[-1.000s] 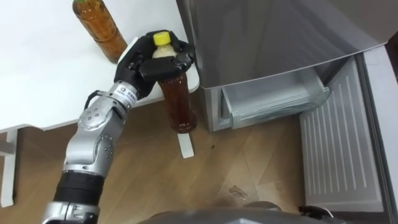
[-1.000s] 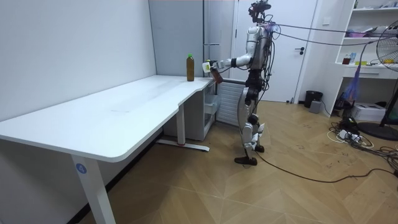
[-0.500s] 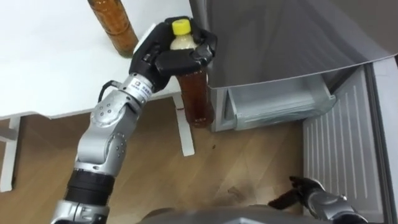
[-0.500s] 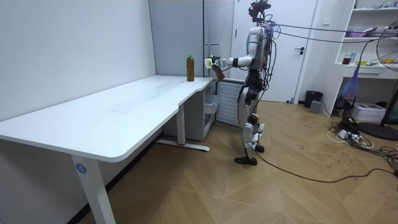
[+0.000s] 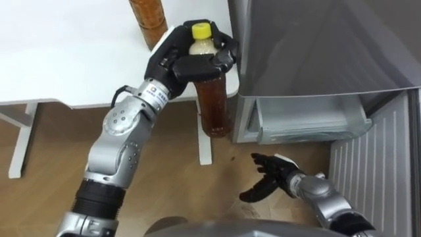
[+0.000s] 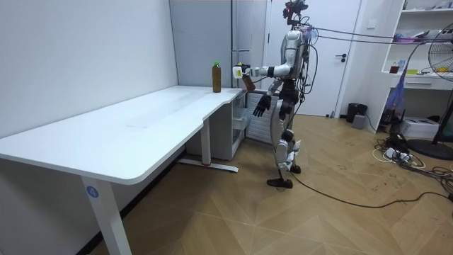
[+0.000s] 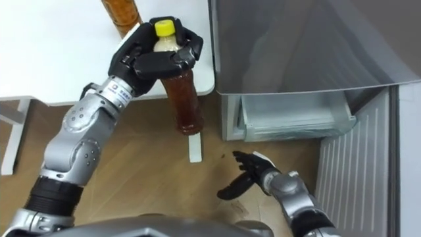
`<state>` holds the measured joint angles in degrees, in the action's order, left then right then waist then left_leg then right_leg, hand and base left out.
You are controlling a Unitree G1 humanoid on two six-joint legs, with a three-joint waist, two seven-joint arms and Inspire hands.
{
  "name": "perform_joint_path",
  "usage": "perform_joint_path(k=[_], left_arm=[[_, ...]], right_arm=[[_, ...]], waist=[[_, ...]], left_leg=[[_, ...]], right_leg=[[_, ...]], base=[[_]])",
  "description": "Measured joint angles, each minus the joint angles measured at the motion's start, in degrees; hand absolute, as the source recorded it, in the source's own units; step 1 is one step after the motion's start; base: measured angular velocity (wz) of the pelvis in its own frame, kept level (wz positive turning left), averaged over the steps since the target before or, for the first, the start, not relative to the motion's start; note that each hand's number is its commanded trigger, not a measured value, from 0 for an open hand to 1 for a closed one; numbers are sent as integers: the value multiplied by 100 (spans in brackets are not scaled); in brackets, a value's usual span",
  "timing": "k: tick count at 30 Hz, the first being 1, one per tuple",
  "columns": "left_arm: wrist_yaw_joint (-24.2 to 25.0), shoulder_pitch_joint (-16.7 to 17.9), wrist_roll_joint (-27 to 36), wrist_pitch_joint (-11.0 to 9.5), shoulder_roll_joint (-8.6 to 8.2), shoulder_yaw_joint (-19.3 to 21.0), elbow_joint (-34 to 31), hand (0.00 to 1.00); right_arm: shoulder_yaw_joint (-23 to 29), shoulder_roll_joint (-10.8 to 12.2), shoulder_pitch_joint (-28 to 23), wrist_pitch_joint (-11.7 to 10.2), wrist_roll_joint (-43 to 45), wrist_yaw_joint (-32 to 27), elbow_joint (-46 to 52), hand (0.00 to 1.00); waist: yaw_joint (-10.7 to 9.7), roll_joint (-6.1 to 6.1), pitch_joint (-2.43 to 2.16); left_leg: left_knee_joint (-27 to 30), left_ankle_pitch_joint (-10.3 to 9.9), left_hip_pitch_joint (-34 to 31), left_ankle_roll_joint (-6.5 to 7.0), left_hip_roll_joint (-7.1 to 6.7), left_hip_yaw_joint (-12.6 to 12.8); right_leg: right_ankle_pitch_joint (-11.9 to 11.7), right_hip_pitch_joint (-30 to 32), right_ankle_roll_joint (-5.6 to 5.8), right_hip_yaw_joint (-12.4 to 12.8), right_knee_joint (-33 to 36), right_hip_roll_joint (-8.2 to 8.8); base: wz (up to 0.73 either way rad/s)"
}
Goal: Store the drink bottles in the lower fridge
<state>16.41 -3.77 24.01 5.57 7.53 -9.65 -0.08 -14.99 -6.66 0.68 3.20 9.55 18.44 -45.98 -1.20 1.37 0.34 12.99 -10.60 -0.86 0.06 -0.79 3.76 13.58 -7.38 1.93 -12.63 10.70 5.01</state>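
Note:
My left hand (image 5: 186, 58) is shut on the neck of a brown tea bottle (image 5: 214, 105) with a yellow cap, holding it upright in the air off the white table's (image 5: 66, 59) corner, just left of the grey fridge (image 5: 316, 46). A second brown bottle (image 5: 148, 16) stands on the table right behind it; its green cap shows in the room view (image 6: 216, 76). Lower down, my right hand (image 5: 273, 174) hangs open with fingers spread, in front of the fridge's lower compartment (image 5: 309, 118), which stands open with a clear drawer showing.
The open lower fridge door's ribbed white inner side (image 5: 375, 178) fills the right. A white table leg (image 5: 205, 141) stands on the wooden floor beside the fridge. I stand at the table's far end, facing the fridge (image 6: 241, 64).
My right hand has come up into view below the fridge drawer, fingers spread. The left hand still holds the bottle, now slightly higher. The view has shifted.

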Motion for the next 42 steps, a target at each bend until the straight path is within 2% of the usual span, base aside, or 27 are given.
perform_joint_path(k=[4, 7, 10, 16, 19, 21, 23, 25, 27, 28, 32, 42], left_arm=[[3, 6, 1, -105, 17, -181, 0, 100], [8, 27, 0, -170, 13, -255, 0, 100], [4, 160, -1, -252, 37, -316, 0, 100], [-1, 231, -2, -312, 200, -495, 1, 100], [-7, 266, 1, -362, 314, -548, 1, 100], [-6, 344, -1, -389, 388, -548, 1, 100], [1, 416, -1, -390, 392, -553, 1, 100], [7, 443, -1, -390, 391, -593, 1, 100], [7, 451, -1, -391, 384, -629, 1, 100], [7, 461, -1, -395, 387, -629, 1, 100], [11, 485, 0, -457, 388, -632, 5, 100], [4, 743, -380, -455, 394, -847, 7, 100]], right_arm=[[-168, 2, -22, -20, 2, 142, 328, 0], [-200, 6, -21, -142, 4, 180, 478, 0], [-261, -58, -24, -185, 4, 248, 564, 0], [-309, -126, -24, -192, -44, 428, 618, 0], [-391, -256, -29, -196, -124, 475, 749, 0], [-387, -338, -111, -195, -192, 622, 1317, 0], [-380, -415, -153, -205, -322, 707, 1715, 0], [-380, -401, -166, -227, -430, 804, 1937, 0], [-385, -376, -186, -290, -552, 913, 2023, 0], [-386, -368, -199, -299, -567, 924, 2023, 0], [-397, -381, -217, -311, -609, 994, 1999, 0], [-455, -296, -314, -291, -1107, 1179, 1961, 0]], waist=[[19, 39, 15], [35, 52, 21], [47, 52, 21], [117, 49, 22], [176, 39, 28], [182, 34, 33], [166, 34, 35], [171, 32, 41], [178, -2, 79], [177, -3, 81], [166, 11, 107], [155, 21, 100]], left_leg=[[-2, 0, 41, 0, -10, -88], [-10, 0, 49, -1, -11, -118], [-17, 0, 48, -1, -13, -141], [-24, 0, 56, -1, -22, -225], [-26, 0, 60, -1, -26, -259], [-28, 0, 57, -1, -32, -267], [-28, 0, 59, -1, -41, -296], [-30, 0, 68, -1, -47, -360], [-31, 1, 118, -2, -52, -634], [-28, 1, 125, -2, -56, -657], [-24, -1, 10, -4, -101, -611], [-30, -1, -2, -4, -94, -540]], right_leg=[[0, -70, 0, -47, 1, -7], [0, -84, 0, -114, -2, -9], [0, -82, 0, -115, -5, -9], [0, -76, 0, -151, -6, -12], [0, -83, 0, -171, 9, -13], [0, -84, 0, -158, -7, -13], [0, -96, 0, -154, -9, -12], [0, -102, 0, -157, 2, -14], [1, -84, 1, -158, 137, -23], [1, -97, 1, -156, 141, -23], [1, -134, 2, -162, -30, -8], [0, -91, 3, -164, -5, -2]], base=[[11], [5], [0], [3], [5], [0], [3], [7], [0], [3], [5], [0]])
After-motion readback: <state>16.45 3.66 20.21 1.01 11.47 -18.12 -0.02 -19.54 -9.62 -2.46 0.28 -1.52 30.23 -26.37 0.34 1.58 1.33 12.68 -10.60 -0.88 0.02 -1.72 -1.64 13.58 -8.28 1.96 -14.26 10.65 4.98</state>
